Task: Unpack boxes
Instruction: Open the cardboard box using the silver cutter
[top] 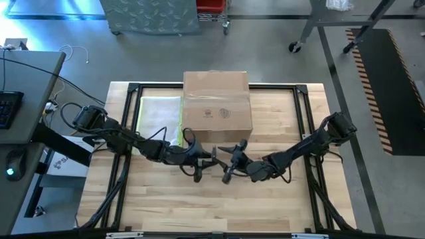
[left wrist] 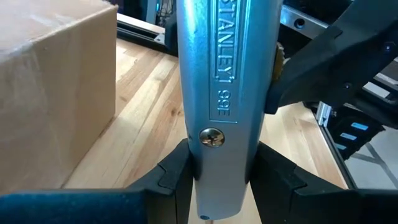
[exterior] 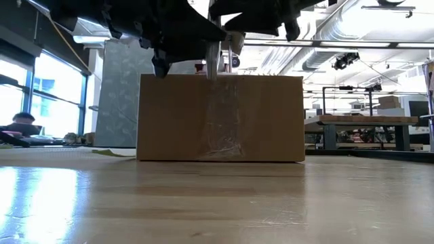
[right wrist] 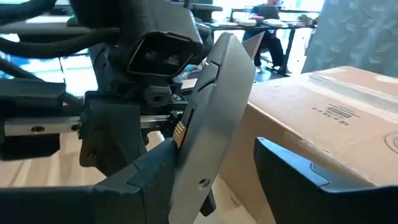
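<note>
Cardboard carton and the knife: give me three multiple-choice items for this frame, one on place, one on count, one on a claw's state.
1. In the high view, where on the table does the carton stand?
A. bottom left corner
B. middle of the top edge
C. hanging off the right side
2. How many cartons are on the table?
A. three
B. two
C. one
3. What is the left claw doing?
A. shut on the utility knife
B. open and empty
C. shut on a carton flap
Answers: B, it sits centred at that edge; C, only one brown carton shows; A, the left wrist view shows the silver knife clamped between both fingers.
</note>
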Controlling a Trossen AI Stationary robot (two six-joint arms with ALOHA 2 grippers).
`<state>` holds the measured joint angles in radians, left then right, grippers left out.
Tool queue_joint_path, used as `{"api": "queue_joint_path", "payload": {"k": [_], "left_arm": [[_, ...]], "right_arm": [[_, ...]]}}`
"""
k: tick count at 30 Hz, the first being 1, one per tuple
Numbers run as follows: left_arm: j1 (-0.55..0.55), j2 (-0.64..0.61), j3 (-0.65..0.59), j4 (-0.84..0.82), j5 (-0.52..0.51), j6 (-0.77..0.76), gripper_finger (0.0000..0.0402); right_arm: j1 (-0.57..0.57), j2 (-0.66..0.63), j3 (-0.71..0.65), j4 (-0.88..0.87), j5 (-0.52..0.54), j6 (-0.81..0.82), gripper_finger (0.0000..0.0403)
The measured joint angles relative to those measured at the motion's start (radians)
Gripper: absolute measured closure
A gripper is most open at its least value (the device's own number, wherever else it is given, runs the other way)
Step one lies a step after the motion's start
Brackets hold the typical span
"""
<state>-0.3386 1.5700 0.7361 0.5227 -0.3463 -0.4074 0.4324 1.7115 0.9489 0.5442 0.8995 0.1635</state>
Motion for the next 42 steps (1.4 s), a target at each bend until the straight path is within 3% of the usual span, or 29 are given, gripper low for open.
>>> {"api": "queue_joint_path", "payload": {"k": [7,19,24,28,32,35,42], "left_arm": [[0.001,0.000,0.000,-0.004,-0.004,-0.002,0.0296],[0.017,-0.011,-0.001,-0.024,-0.005,0.032,0.0296],[0.018,-0.037,-0.003,-0.042,-0.013,0.053,0.0296],[0.013,-0.065,-0.003,-0.060,-0.080,0.075,0.0296],[0.002,-0.103,-0.002,-0.053,-0.162,0.105,0.0296],[-0.013,-0.112,-0.002,-0.060,-0.247,0.107,0.0296],[-0.032,-0.115,-0.002,-0.066,-0.347,0.129,0.0296]], "right_arm": [[0.000,0.001,0.000,0.000,0.055,0.055,0.0206],[0.020,-0.069,0.000,0.010,0.088,-0.137,0.0206],[0.054,-0.135,0.002,-0.035,0.008,-0.198,0.0206],[0.078,-0.156,0.002,-0.091,-0.069,-0.129,0.0206],[0.077,-0.114,0.000,-0.139,-0.072,0.067,0.0206],[0.041,-0.061,0.000,-0.029,-0.079,0.116,0.0206],[-0.031,-0.003,0.000,0.242,-0.111,-0.007,0.0206]]}}
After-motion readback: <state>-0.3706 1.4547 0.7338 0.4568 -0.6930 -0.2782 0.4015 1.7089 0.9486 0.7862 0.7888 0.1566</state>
